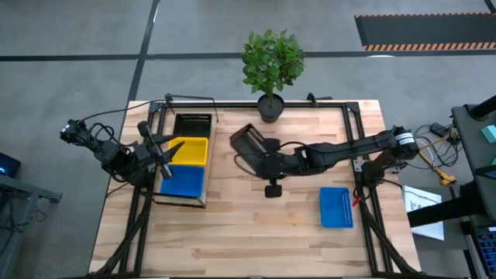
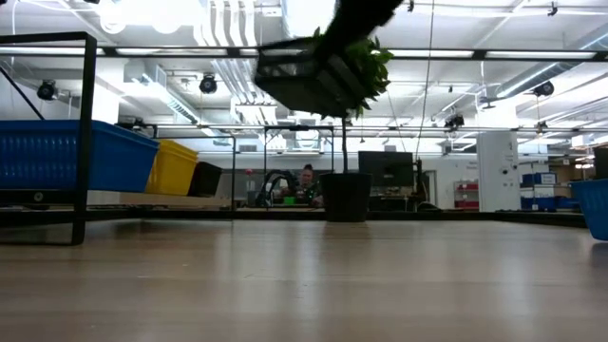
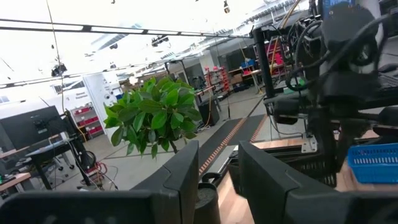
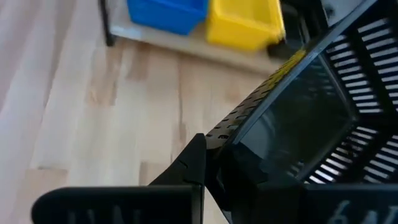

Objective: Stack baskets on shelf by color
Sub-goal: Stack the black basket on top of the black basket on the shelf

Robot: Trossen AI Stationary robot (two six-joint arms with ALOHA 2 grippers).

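A black basket (image 1: 248, 143) hangs tilted over the middle of the table, high above the tabletop in the low view (image 2: 304, 81), with my right gripper (image 1: 261, 157) shut on it. The shelf (image 1: 180, 200) lies at the table's left. It carries a black basket (image 1: 194, 124) at its far end, a yellow basket (image 1: 191, 151) in the middle and a blue basket (image 1: 184, 182) at its near end. Another blue basket (image 1: 335, 208) rests flat on the table at the right. My left gripper (image 1: 165, 151) stands open over the shelf, holding nothing. My right gripper pinches the black basket's rim and side wall (image 4: 249, 121) between its two fingers, one finger (image 4: 186, 171) outside the wall. The fingers slant downward toward the table's left. The basket is lifted clear of the table and tilted.
A potted plant (image 1: 270, 105) stands at the table's far edge, just behind the lifted basket. A black metal frame (image 1: 353, 116) runs round the tabletop. Bare planks lie between the shelf and the right blue basket.
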